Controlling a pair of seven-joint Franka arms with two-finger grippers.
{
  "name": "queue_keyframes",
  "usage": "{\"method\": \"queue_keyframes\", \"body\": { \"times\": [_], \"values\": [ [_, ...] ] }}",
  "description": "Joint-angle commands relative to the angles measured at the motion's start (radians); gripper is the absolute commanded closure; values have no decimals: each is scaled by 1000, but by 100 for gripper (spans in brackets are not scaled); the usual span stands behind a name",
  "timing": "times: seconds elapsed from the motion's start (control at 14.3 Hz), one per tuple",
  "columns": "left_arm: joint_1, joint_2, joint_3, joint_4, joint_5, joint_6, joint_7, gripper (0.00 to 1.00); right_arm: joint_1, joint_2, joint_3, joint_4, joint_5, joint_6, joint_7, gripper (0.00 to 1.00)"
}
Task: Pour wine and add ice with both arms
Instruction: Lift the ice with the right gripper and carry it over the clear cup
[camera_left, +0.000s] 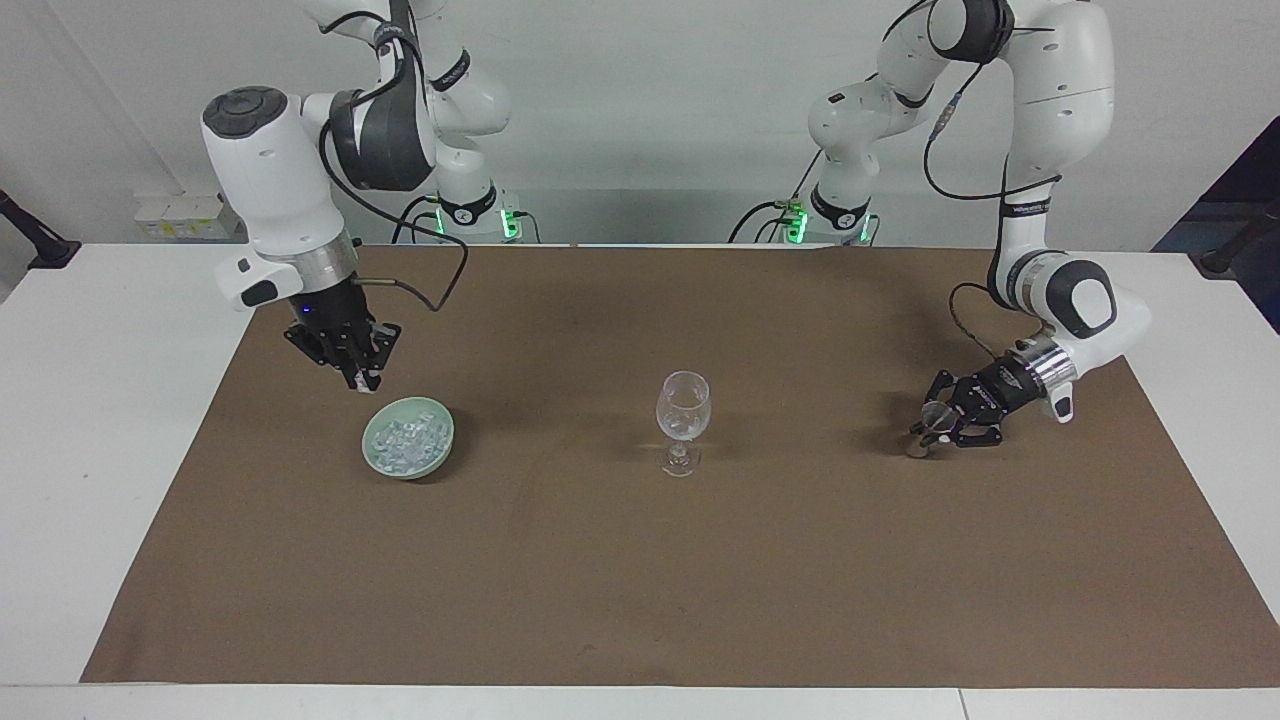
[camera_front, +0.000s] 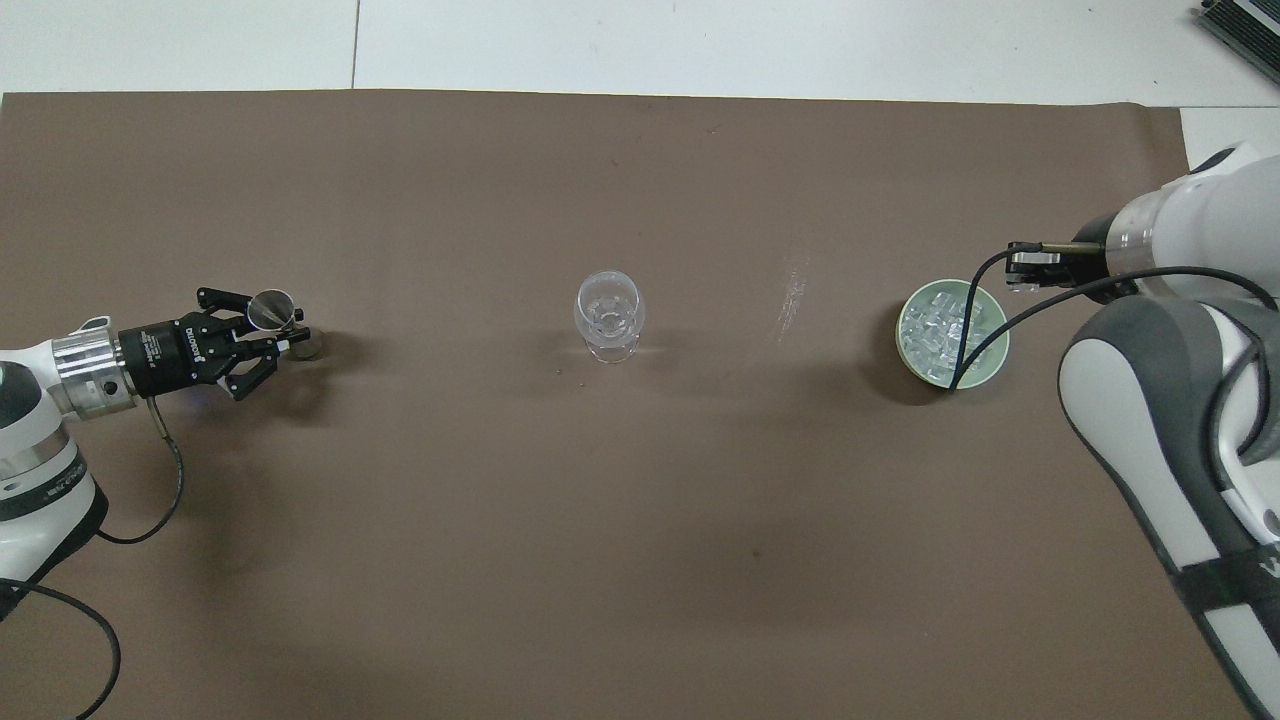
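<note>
The ice (camera_left: 405, 440) is heaped in a green bowl (camera_left: 410, 472) toward the right arm's end of the table, at three o'clock from the wine glass (camera_front: 608, 318) in the overhead view. The right gripper (camera_left: 362, 380) is held above the bowl's two o'clock edge, fingertips together. Whether a cube is pinched cannot be told, so that should be checked before any carry. The release is best made low over the glass's mouth. At nine o'clock, a tilted jigger (camera_front: 270, 307) is clamped in the waiting left gripper (camera_front: 285, 335).
</note>
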Motion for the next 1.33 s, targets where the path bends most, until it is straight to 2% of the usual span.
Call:
{"method": "queue_keyframes", "body": {
  "times": [0.0,0.14,0.35,0.42,0.56,0.7,0.77,0.84,0.91,1.05,1.26],
  "values": [
    [13,-6,-7,-16,16,9,23,98,-4,-56,17,14,21,-69,15,100],
    [16,-4,-7,-17,16,6,44,94,-5,-88,23,20,23,-115,16,100],
    [16,-4,-7,-17,17,8,55,94,-4,-93,43,58,23,-161,37,100],
    [16,-4,-6,-17,17,8,57,94,-5,-85,61,71,33,-164,54,100],
    [15,-3,-6,-17,17,12,57,85,-2,-84,110,86,111,-158,79,100],
    [12,-3,-6,-21,17,20,58,84,2,-82,170,86,121,-144,131,100],
    [10,-3,-6,-24,17,21,58,79,10,-82,194,88,116,-138,186,100],
    [10,-3,-6,-22,17,23,58,67,43,-69,210,91,109,-117,252,100],
    [10,-3,-6,-22,22,23,58,61,89,-40,213,104,106,-98,302,100],
    [13,-1,-7,-21,46,21,60,53,167,9,214,172,101,-89,372,100],
    [15,0,-7,-16,57,21,61,49,246,98,213,276,60,-64,470,100]
  ]
}}
